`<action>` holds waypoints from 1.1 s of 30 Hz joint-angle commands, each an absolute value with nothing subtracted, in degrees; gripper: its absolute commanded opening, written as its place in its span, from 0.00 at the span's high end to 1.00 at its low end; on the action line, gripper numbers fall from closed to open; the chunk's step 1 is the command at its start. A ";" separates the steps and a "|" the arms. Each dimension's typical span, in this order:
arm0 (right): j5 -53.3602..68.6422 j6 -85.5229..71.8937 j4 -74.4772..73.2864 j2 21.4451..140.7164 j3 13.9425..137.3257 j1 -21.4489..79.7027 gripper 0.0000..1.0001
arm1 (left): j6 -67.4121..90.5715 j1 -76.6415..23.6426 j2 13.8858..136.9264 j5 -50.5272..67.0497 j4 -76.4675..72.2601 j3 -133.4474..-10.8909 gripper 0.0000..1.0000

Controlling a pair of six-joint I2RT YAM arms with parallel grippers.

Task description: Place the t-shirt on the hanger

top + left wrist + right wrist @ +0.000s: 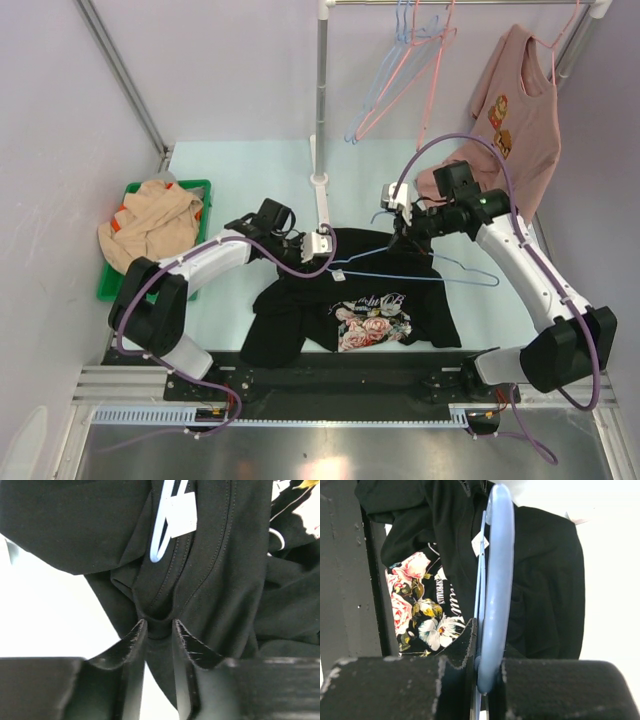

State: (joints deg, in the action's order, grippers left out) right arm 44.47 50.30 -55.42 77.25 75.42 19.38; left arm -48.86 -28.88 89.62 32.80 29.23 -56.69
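Two hands busy, we see: L hand (159, 626) closing on t-shirt (220, 580) fold at its tips; R hand (487, 662) clamped on hanger (498, 580) wire, shirt bunched just ahead, on bench (250, 170).

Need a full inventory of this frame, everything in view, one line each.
black rose-print t-shirt: 1, black, crumpled at table centre
light-blue wire hanger: 1, light blue, partly tucked in t-shirt, one end sticking out
green plastic bin: 1, green, table's left side
tan garment: 1, peach, heaped in bin
dusty-pink shirt: 1, pink, hanging top right
spare wire hangers: several, pink and blue, on rail
white rack pole: 1, white, back centre
table: 1, pale
left gripper: black, at t-shirt fold, grip unclear
right gripper: black, shut on hanger
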 commanded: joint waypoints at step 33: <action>53.61 47.65 -47.55 87.09 80.16 28.21 1.00 | -57.92 -36.03 71.90 34.45 33.48 -56.78 1.00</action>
